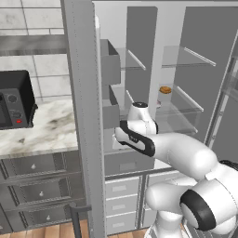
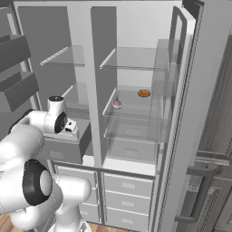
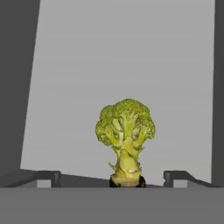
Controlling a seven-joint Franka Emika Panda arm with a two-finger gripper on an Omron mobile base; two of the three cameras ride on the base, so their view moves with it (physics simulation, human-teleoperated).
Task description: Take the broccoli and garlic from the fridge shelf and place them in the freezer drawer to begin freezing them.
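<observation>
In the hand view the broccoli (image 3: 125, 135), a bright green floret with a pale stem, lies on the grey floor of the freezer drawer (image 3: 131, 57). My gripper (image 3: 111, 177) is open right over it, one fingertip on each side of the stem and neither touching. From the base cameras, my hand reaches down into the pulled-out freezer drawer (image 2: 68, 152) in the fridge's left half. The off-white garlic (image 2: 117, 104) rests on the glass fridge shelf (image 2: 131, 114) in the right compartment.
An orange-brown rounded food item (image 2: 144, 93) sits on the same shelf behind the garlic. The open fridge door (image 1: 86, 116) with its grey bins stands close on the left. A microwave (image 1: 16, 100) is on the marble counter, and more glass shelves hang above.
</observation>
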